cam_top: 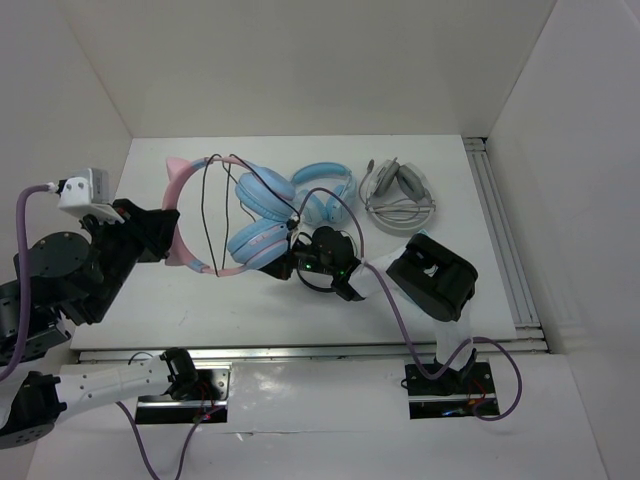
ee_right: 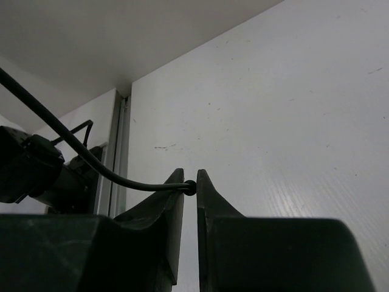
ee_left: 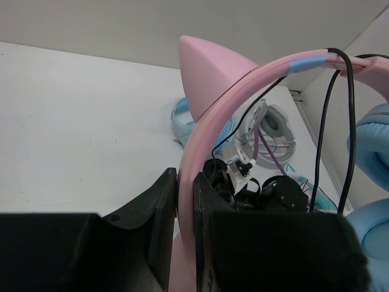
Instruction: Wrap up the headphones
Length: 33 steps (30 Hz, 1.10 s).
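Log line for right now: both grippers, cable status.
left gripper: shut on headband | right gripper: shut on cable | cable: draped over headband

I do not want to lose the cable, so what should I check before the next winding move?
1. Hold of the left gripper on the pink headband: ok, clamped.
2. Hold of the right gripper on the black cable: ok, but only at the fingertips.
3. Cable turns lying across the headband: ok, two strands cross it.
4. Cable clear of the light blue headphones: cannot tell, they overlap in the top view.
5. Free cable length remaining: cannot tell.
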{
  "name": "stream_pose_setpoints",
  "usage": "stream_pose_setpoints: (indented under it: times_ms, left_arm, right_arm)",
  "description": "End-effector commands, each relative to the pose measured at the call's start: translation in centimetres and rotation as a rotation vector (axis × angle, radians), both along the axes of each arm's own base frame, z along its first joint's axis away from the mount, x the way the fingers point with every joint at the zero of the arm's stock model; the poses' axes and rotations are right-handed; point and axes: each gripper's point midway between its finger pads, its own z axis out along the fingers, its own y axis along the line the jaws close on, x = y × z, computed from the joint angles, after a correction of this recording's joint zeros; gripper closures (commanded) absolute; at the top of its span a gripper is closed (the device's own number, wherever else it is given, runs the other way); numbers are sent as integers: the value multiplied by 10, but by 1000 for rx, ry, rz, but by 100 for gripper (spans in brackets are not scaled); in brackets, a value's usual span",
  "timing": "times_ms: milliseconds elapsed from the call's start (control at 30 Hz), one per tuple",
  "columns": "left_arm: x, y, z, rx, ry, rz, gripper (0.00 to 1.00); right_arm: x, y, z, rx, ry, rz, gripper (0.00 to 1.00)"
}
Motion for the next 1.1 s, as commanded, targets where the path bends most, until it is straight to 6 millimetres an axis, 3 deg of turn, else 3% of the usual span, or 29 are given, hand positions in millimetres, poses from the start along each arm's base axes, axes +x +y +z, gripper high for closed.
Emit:
stream_pose_setpoints:
  times_ms: [0,133,167,200,267,400,467,633,700,733,867,967,1067]
  left_arm:
    - [1,7,35,-208,-82,49,100]
    - [4,19,30,-189,-81,127,100]
    - [5,23,29,-194,-78,151,100]
    - [6,32,25,-193,-73,205,100]
    - [8,39,22,-170,-70,257,100]
    - [16,51,16,-121,-60,396,100]
    - [21,48,13,-78,-55,430,100]
    - [48,19,-4,95,-10,471,100]
    - [62,21,-7,105,6,512,100]
    - [72,14,-17,159,30,479,100]
    - [110,22,-44,231,84,510,100]
    - [129,26,-67,292,148,522,100]
    - [136,22,-90,332,191,513,100]
  right_arm:
    - [2,1,24,56,-63,-21,97]
    - [-13,-4,13,-1,-62,-60,100]
    - [-17,-8,18,-2,-73,-78,100]
    - [-25,-12,9,-32,-74,-102,100]
    - [-34,-18,17,-45,-90,-129,100]
    - [-70,-19,18,-99,-133,-131,100]
    - [-77,-21,21,-126,-144,-160,100]
    - [-100,-19,36,-160,-183,-181,100]
    - [-107,-21,44,-169,-193,-182,100]
    - [-116,-21,45,-177,-209,-177,100]
    - [-133,-27,61,-196,-234,-198,100]
    - [-144,-27,69,-210,-246,-170,100]
    - [-145,-27,73,-231,-264,-153,100]
